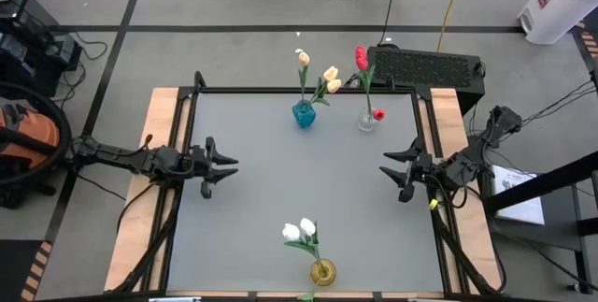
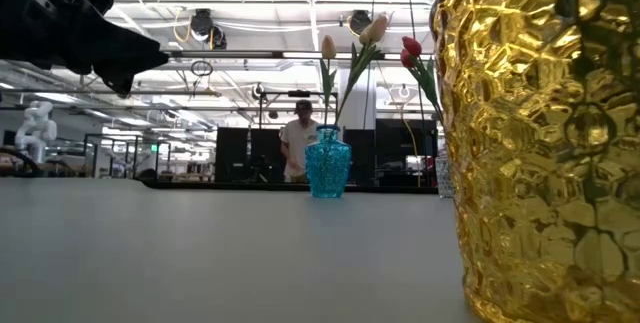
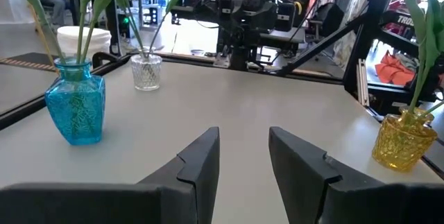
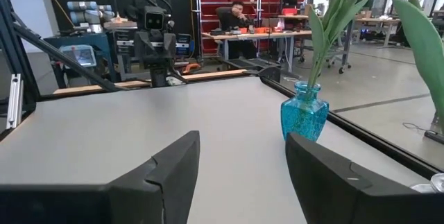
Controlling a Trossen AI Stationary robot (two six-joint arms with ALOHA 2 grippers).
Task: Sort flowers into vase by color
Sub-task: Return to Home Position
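Observation:
Cream-yellow tulips (image 1: 318, 73) stand by their stems in a blue vase (image 1: 305, 113) at the table's far middle. To its right, red tulips (image 1: 362, 59) stand in a clear glass vase (image 1: 366, 121), one red bud (image 1: 378, 113) drooping at the rim. White tulips (image 1: 300, 232) stand in a gold vase (image 1: 322, 271) at the near edge; the gold vase (image 2: 540, 133) fills the right of the low view. My left gripper (image 1: 227, 167) waits open at the table's left side, pointing level. My right gripper (image 1: 385, 165) waits open at the right side. Nothing lies between either pair of fingers (image 3: 201, 161) (image 4: 173, 165).
The grey table top (image 1: 308, 185) lies bare between the three vases. A dark box (image 1: 425, 64) sits just behind the far right corner. Wooden strips (image 1: 163, 152) run along the left and right edges. A person (image 2: 299, 145) stands in the room beyond the far edge.

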